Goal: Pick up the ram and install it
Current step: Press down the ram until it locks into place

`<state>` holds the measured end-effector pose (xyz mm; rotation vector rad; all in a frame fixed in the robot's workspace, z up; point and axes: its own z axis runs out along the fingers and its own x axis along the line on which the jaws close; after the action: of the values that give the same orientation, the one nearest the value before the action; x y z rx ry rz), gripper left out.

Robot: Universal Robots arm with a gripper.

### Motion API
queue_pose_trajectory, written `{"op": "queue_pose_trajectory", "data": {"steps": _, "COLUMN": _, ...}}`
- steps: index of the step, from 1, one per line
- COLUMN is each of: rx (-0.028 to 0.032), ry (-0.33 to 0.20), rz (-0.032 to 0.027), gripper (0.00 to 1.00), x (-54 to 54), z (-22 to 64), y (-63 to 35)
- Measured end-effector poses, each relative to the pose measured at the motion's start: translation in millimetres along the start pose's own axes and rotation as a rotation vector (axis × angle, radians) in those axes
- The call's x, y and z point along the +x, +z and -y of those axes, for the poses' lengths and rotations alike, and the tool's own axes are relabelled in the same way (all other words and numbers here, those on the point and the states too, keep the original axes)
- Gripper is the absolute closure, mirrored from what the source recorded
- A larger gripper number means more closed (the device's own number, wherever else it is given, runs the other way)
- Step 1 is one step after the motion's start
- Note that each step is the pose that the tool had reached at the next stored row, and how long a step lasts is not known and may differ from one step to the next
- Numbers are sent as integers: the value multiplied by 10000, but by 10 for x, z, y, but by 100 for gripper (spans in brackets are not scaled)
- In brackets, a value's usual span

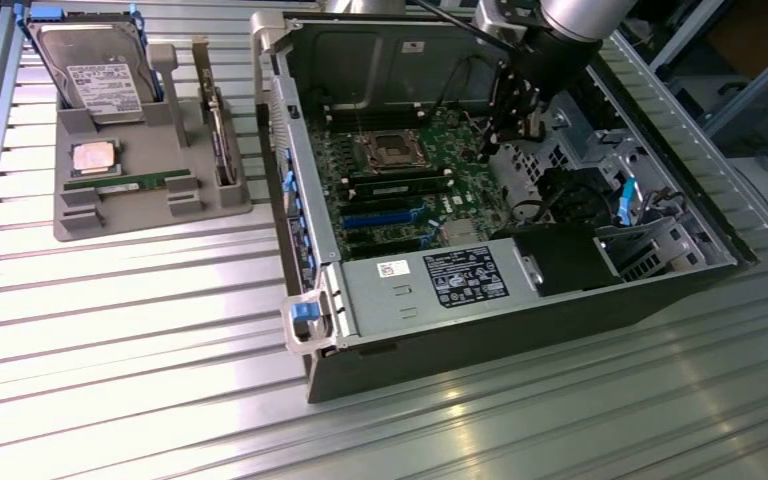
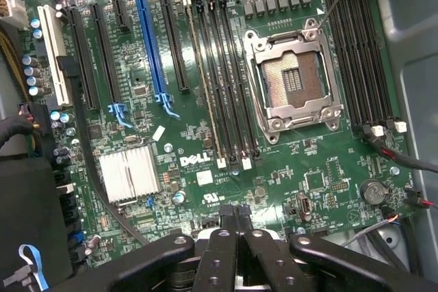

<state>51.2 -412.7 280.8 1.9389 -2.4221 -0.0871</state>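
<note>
**Gripper shut and empty over the open computer; one ram stick left on the stand**

In the exterior view, a ram stick (image 1: pixel 131 183) is seen standing on edge in slots at the front of the grey stand (image 1: pixel 131 215), on the exterior view's left, well apart from the computer case (image 1: pixel 491 350). It is a long, narrow, thin green board. Dark chips are set in a row along it and a small white label sits near its middle. A square silver processor chip (image 1: pixel 95 157) is placed just behind it, a hard drive (image 1: pixel 91 75) is stood upright at the back of the stand, and a wider green expansion card (image 1: pixel 220 130) is held on edge along the stand's side.

A second ram stick (image 1: pixel 398 187) of the same look is seen inside the case, seated in a slot of the motherboard (image 1: pixel 357 235) just beside the empty processor socket (image 1: pixel 391 150). In the wrist view this stick (image 2: pixel 205 94) is shown edge-on as a thin pale line among the black slots next to the socket (image 2: pixel 293 80).

The gripper (image 1: pixel 515 135) is held over the open case, above the motherboard's far side, away from both sticks. In the wrist view the gripper (image 2: pixel 237 215) is seen with its black fingers (image 2: pixel 222 237) pressed together, with nothing pinched between them, above the green motherboard (image 2: pixel 274 169).

The case is laid on its side on a ribbed metal table (image 1: pixel 117 380), with the power supply (image 1: pixel 424 285) at its near end.
</note>
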Motion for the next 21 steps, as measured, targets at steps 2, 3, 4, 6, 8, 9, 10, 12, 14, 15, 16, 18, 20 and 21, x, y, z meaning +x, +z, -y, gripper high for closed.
{"op": "queue_pose_trajectory", "data": {"steps": 2, "rx": 0, "ry": 76, "rz": 5, "gripper": 89, "x": 0, "z": 0, "y": 0}}
{"op": "queue_pose_trajectory", "data": {"steps": 3, "rx": 1, "ry": 148, "rz": 10, "gripper": 89, "x": 0, "z": 0, "y": 0}}
{"op": "queue_pose_trajectory", "data": {"steps": 4, "rx": 1, "ry": 235, "rz": 16, "gripper": 89, "x": 0, "z": 0, "y": 0}}
{"op": "queue_pose_trajectory", "data": {"steps": 6, "rx": 2, "ry": 394, "rz": 27, "gripper": 89, "x": 0, "z": 0, "y": 0}}
{"op": "queue_pose_trajectory", "data": {"steps": 8, "rx": 2, "ry": 525, "rz": 36, "gripper": 89, "x": 0, "z": 0, "y": 0}}
{"op": "queue_pose_trajectory", "data": {"steps": 9, "rx": 3, "ry": 582, "rz": 40, "gripper": 89, "x": 0, "z": 0, "y": 0}}
{"op": "queue_pose_trajectory", "data": {"steps": 10, "rx": 4, "ry": 658, "rz": 44, "gripper": 89, "x": 0, "z": 0, "y": 0}}
{"op": "queue_pose_trajectory", "data": {"steps": 12, "rx": 4, "ry": 764, "rz": 52, "gripper": 89, "x": 0, "z": 0, "y": 0}}
{"op": "queue_pose_trajectory", "data": {"steps": 14, "rx": 5, "ry": 946, "rz": 64, "gripper": 89, "x": 0, "z": 0, "y": 0}}
{"op": "queue_pose_trajectory", "data": {"steps": 15, "rx": 6, "ry": 1018, "rz": 69, "gripper": 89, "x": 0, "z": 0, "y": 0}}
{"op": "queue_pose_trajectory", "data": {"steps": 16, "rx": 6, "ry": 1099, "rz": 75, "gripper": 89, "x": 0, "z": 0, "y": 0}}
{"op": "queue_pose_trajectory", "data": {"steps": 18, "rx": 7, "ry": 1206, "rz": 82, "gripper": 89, "x": 0, "z": 0, "y": 0}}
{"op": "queue_pose_trajectory", "data": {"steps": 20, "rx": 7, "ry": 1333, "rz": 91, "gripper": 89, "x": 0, "z": 0, "y": 0}}
{"op": "queue_pose_trajectory", "data": {"steps": 21, "rx": 8, "ry": 1392, "rz": 94, "gripper": 89, "x": 0, "z": 0, "y": 0}}
